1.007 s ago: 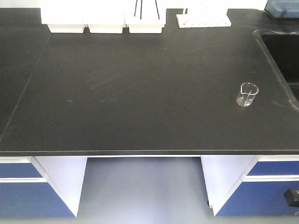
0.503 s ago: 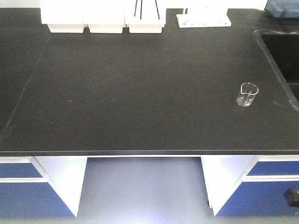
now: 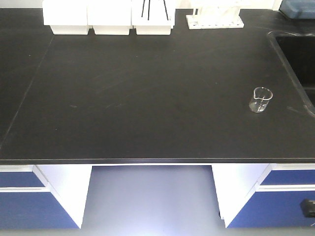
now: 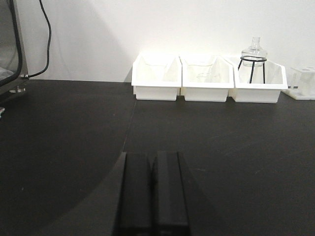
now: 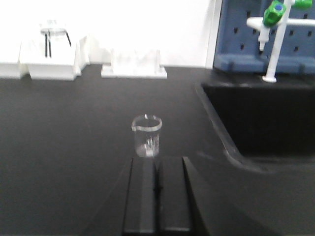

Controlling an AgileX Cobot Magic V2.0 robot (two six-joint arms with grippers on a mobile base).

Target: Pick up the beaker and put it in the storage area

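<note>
Still unmoved, the beaker (image 3: 260, 100) stands before the right jaws (both pairs seemingly closed, empty).

No legible text or labels anywhere

The black benchtop (image 3: 147, 98) bears a beaker (image 3: 261, 100) near the sink (image 3: 300, 54) — white bins (image 3: 110, 22) and a rack (image 3: 214, 21) along the back.

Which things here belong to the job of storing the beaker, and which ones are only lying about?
For the job: beaker; right gripper, shut, pointing at it. The storage area is not in view.

Lying about: white bins; tube rack; sink; tap.
</note>
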